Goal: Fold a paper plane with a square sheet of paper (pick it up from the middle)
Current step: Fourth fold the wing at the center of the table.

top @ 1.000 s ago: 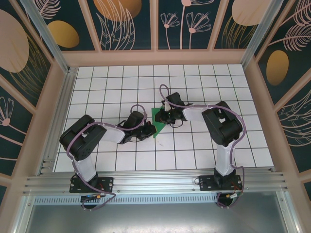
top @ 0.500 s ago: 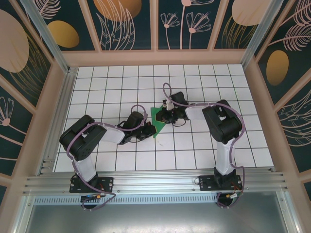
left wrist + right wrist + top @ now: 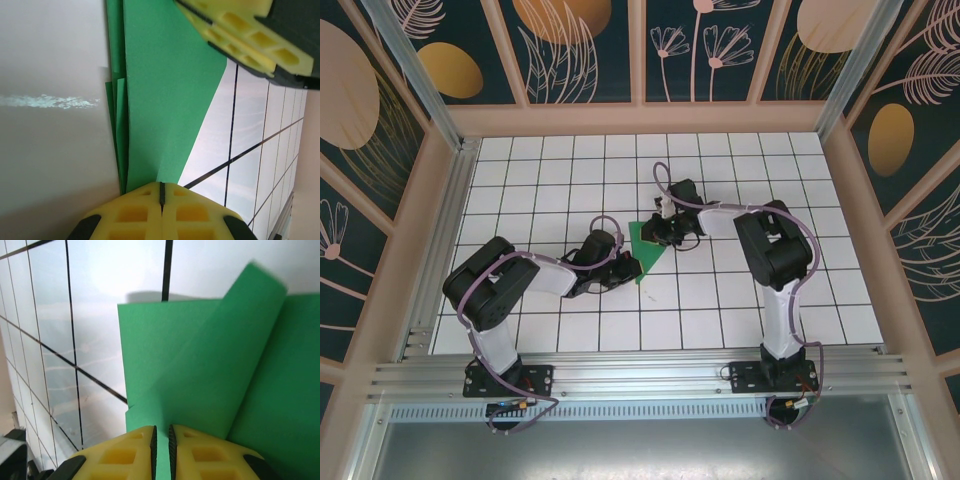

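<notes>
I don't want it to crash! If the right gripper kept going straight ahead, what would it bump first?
The green paper, already at the right gripper tips; its raised flap lies just ahead, probably.

The top external camera is looking steeply down from above and behind the arm bases, taking in the whole white gridded table (image 3: 740, 300) from far off. Each wrist camera is peering along its own yellow fingers from very close and facing the tabletop at a slant, with the left gripper (image 3: 161, 186) and the right gripper (image 3: 161, 429) sitting at the bottom edge of their own views. All three views are sharing the green paper (image 3: 646, 250), and the left wrist view is also catching the right gripper's fingers (image 3: 240, 35) at its upper right.
</notes>
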You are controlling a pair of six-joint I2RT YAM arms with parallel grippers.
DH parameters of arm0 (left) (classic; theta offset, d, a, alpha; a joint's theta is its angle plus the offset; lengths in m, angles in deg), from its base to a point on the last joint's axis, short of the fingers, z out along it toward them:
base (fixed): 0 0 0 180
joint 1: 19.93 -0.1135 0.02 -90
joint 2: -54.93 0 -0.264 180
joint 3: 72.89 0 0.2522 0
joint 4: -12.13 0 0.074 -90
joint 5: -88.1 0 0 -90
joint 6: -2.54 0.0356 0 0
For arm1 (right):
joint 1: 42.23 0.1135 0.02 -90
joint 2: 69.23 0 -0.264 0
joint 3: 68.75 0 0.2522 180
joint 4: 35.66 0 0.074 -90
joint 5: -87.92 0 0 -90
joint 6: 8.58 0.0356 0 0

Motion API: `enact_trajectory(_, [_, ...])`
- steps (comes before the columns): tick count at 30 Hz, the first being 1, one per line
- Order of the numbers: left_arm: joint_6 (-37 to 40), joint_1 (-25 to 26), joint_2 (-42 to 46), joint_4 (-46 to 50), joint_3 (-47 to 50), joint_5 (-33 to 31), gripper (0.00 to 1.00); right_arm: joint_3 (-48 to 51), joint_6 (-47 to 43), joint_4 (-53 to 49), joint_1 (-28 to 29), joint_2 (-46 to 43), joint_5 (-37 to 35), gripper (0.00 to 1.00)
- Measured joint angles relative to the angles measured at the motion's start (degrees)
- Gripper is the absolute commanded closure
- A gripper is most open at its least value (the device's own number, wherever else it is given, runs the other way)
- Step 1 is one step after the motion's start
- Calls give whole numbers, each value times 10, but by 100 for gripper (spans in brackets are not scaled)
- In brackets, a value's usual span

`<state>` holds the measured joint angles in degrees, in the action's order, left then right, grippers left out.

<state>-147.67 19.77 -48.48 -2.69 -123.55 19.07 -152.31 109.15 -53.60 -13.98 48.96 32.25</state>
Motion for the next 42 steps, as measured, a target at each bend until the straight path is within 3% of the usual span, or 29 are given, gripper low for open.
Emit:
enact_trajectory(8, [0,0,0,-15,8,0,100,-45,-19,-36,-8,20,-19,81])
enact_trajectory(21, [0,0,1,-19,10,0,100,-116,-45,-25,-61,58,-110,81])
enact_trajectory(26, [0,0,23,-14,25,1,94,-101,-38,-10,-54,51,-121,81])
enact_trajectory(34, [-2,0,82,-4,41,17,86,8,34,-1,17,-27,-147,81])
enact_trajectory(42, [0,1,74,-3,9,15,88,63,114,12,77,-65,-169,82])
